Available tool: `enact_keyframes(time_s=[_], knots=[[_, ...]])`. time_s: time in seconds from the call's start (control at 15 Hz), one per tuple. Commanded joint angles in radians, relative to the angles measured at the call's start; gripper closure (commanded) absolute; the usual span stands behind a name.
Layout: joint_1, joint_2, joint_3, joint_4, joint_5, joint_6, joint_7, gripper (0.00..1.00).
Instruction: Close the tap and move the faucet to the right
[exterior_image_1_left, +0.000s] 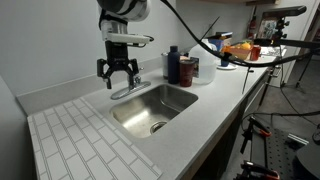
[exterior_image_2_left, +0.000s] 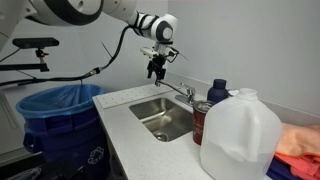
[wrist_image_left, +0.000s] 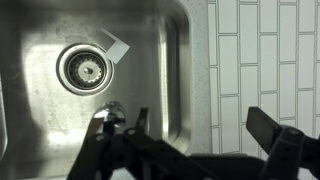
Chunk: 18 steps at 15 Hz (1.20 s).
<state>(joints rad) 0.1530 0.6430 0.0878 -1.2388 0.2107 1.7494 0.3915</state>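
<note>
The gripper (exterior_image_1_left: 118, 74) hangs in the upper left of the frame, just above the faucet (exterior_image_1_left: 133, 89); its two fingers (wrist_image_left: 272, 128) are spread wide apart and hold nothing; the faucet is a long shiny tube at the back edge of the sink (exterior_image_1_left: 175, 108); in an exterior view the faucet (exterior_image_2_left: 178, 90) runs from under the gripper down and to the right of the frame, out over the sink; the tap (exterior_image_2_left: 162, 80) seems to sit well away from the gripper, at the thick end of the tube, but it is too small to see well; I think the hand must go along the tube to reach it.
</note>
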Motion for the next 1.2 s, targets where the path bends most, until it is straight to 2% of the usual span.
enact_keyframes(time_s=[0.0, 0.4, 0.73, 0.8, 0.87, 1.13], knots=[[0.027, -0.04, -0.038, -0.051, -0.03, 0.019, 0.085, 0.0], [0.044, -0.038, -0.057, -0.045, -0.041, 0.011, 0.203, 0.0], [0.075, -0.038, -0.083, -0.05, -0.109, 0.034, 0.308, 0.0], [0.081, -0.039, -0.086, -0.053, -0.128, 0.054, 0.317, 0.0], [0.059, -0.003, -0.057, 0.002, -0.086, 0.016, 0.284, 0.0], [0.071, -0.004, -0.065, -0.004, -0.108, 0.032, 0.304, 0.0]])
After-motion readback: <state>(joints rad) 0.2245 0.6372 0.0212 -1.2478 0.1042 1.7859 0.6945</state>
